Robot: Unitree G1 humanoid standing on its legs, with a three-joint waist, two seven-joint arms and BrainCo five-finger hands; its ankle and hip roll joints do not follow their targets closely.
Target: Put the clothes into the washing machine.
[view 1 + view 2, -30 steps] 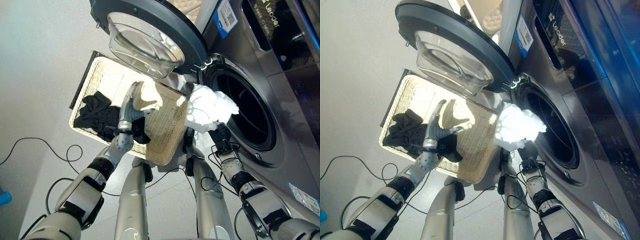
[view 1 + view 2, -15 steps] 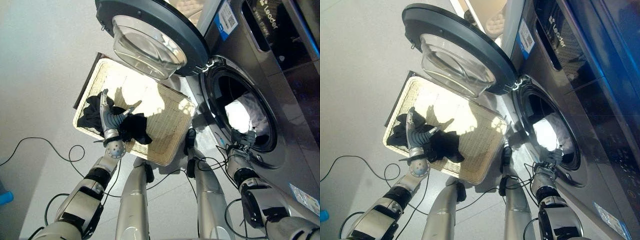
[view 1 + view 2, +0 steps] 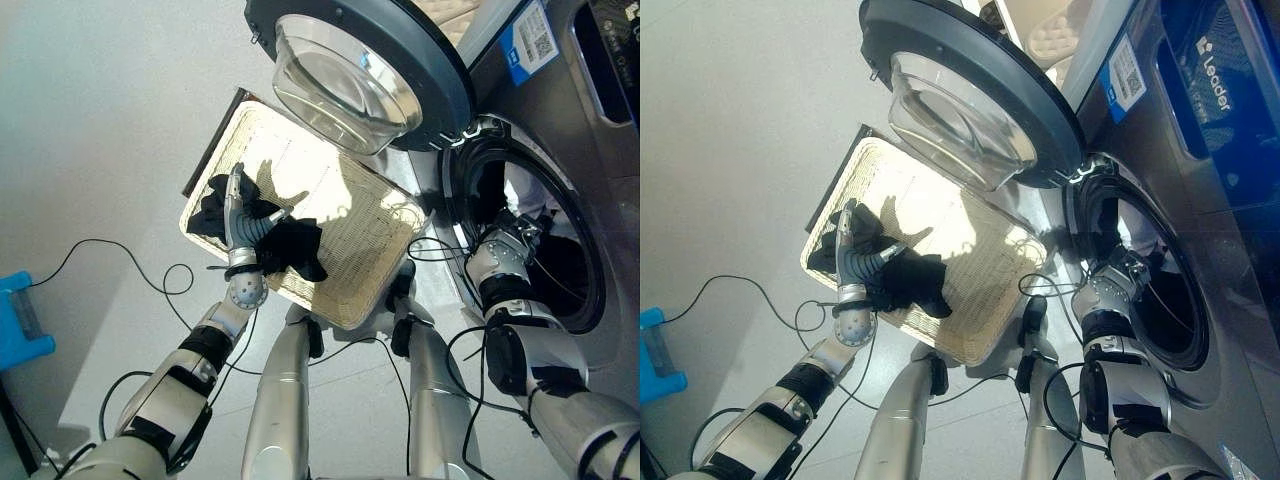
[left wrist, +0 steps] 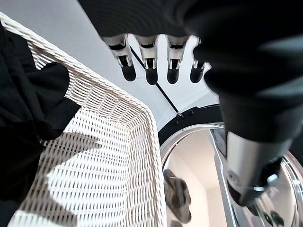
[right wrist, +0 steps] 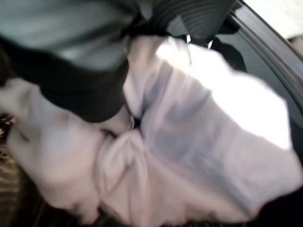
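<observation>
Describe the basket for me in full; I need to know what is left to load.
The basket is a shallow rectangular tray of pale woven wicker with a raised rim, sitting on the floor beside the washer, partly under its open door. Most of its bottom is bare and sunlit. Black clothes lie bunched at the end farther from the washer. The left hand is over them, fingers straight, holding nothing.

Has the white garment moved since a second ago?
Yes. The white garment went from outside the drum opening to inside it, carried by the right hand.
</observation>
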